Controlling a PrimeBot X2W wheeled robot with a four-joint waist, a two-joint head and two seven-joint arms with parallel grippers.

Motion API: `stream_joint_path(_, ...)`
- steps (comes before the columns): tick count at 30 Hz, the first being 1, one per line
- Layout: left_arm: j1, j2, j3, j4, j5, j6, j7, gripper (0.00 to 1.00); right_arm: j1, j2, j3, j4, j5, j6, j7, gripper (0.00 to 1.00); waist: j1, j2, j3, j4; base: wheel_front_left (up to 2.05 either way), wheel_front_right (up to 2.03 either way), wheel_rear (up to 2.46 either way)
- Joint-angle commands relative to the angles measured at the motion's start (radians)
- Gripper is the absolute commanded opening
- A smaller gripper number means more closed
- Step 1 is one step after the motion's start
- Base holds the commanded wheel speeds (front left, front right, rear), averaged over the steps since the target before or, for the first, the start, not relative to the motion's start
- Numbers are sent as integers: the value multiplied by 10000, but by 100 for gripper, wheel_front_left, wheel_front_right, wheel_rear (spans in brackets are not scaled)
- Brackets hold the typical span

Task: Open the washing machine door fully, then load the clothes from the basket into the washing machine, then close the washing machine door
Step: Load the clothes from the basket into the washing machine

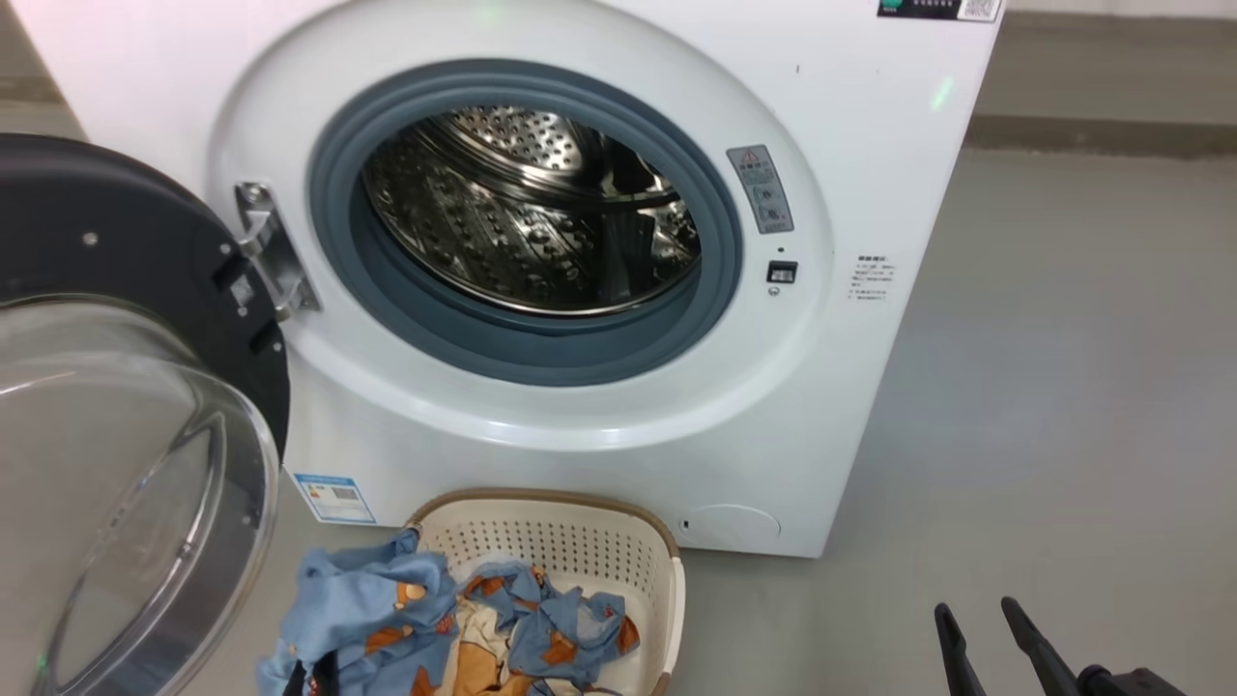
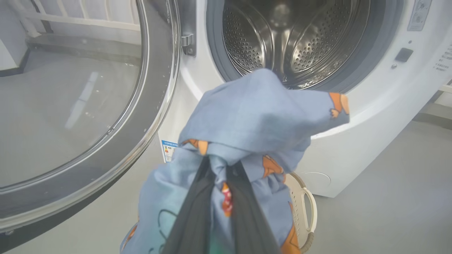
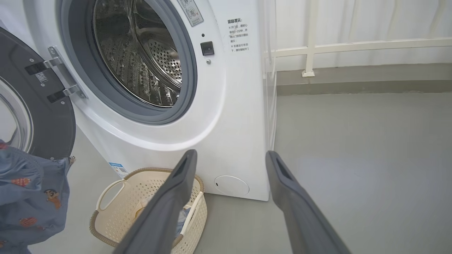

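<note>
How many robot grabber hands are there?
2. The left gripper is shut on the clothes in front of the washing machine; the right gripper hangs open and empty, right of the basket.

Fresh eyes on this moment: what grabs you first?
The washing machine shows its steel drum at the centre of the head view, with the door standing wide open at the left. Next come the blue printed clothes, bunched in the shut left hand over the basket on the floor before the machine. The right hand hangs open at lower right, holding nothing.
</note>
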Motion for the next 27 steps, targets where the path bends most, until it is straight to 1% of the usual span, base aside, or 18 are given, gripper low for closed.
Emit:
stream_joint_path(1, -147, 105, 307, -413, 114, -103, -105, 0, -79, -72, 195, -250, -97, 16, -118, 100, 0, 0, -176, 128, 0, 0, 0)
stream_joint_path(5, -66, 103, 198, -669, 220, -171, -105, 0, -85, -28, 234, -287, -124, 16, -118, 100, 0, 0, -232, 86, 0, 0, 0)
stream_joint_path(18, 101, 120, 216, -1443, 264, -144, -105, 0, -33, 87, 227, -340, -197, 16, -118, 100, 0, 0, -92, -155, 0, 0, 0)
stream_joint_path(27, -247, 131, 56, -1675, 168, -255, -76, 0, -214, 137, 318, -318, -191, 16, -118, 100, 0, 0, 236, -563, 0, 0, 0)
